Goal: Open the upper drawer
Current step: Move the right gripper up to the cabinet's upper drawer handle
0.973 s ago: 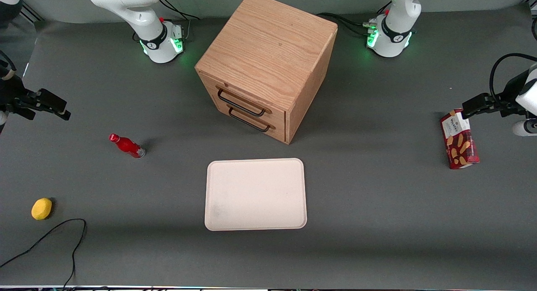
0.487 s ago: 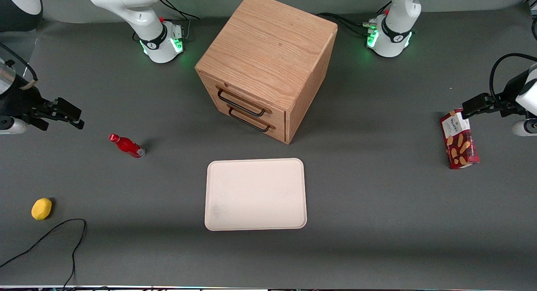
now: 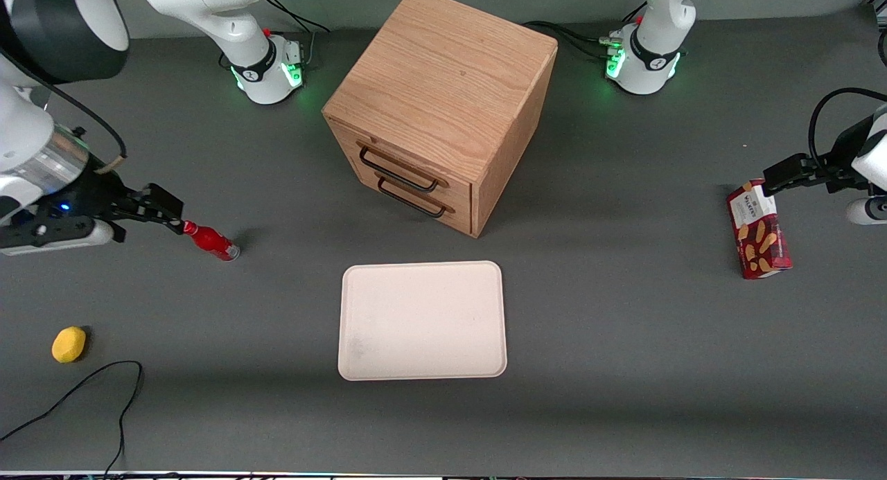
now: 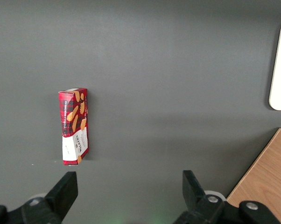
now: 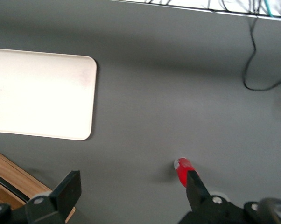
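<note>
Oak upper drawer [image 3: 398,163] closed, well apart from spread jaws [image 3: 161,206]

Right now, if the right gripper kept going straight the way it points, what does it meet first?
Probably the red bottle: the open gripper hovers right by its cap. Height is unclear; it may pass above, toward the cabinet.

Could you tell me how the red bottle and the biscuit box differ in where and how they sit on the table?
The red bottle is small, round and capped, at the working arm's end, with the open gripper above its cap. The biscuit box is larger, flat and rectangular, printed with biscuits, at the parked arm's end. Both are red and rest on the grey table, clear of the cabinet.
</note>
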`<action>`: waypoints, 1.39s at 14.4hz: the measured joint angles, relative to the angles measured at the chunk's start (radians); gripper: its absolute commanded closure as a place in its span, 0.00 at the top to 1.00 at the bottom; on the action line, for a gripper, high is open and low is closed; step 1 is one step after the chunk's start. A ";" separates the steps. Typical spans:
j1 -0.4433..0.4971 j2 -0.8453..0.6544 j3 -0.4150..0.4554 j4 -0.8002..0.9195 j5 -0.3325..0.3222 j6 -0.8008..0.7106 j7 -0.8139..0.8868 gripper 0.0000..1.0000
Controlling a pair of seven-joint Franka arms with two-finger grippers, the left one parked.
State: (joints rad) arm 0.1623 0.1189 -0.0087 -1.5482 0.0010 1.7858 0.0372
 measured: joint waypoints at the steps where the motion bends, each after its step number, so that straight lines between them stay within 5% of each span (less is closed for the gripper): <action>1: 0.018 0.020 0.001 0.019 0.000 0.001 -0.006 1.00; 20: 0.430 0.093 0.006 0.111 0.000 -0.105 -0.196 1.00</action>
State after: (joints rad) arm 0.5921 0.2123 -0.0030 -1.4377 0.0013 1.6809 -0.1588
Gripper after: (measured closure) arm 0.000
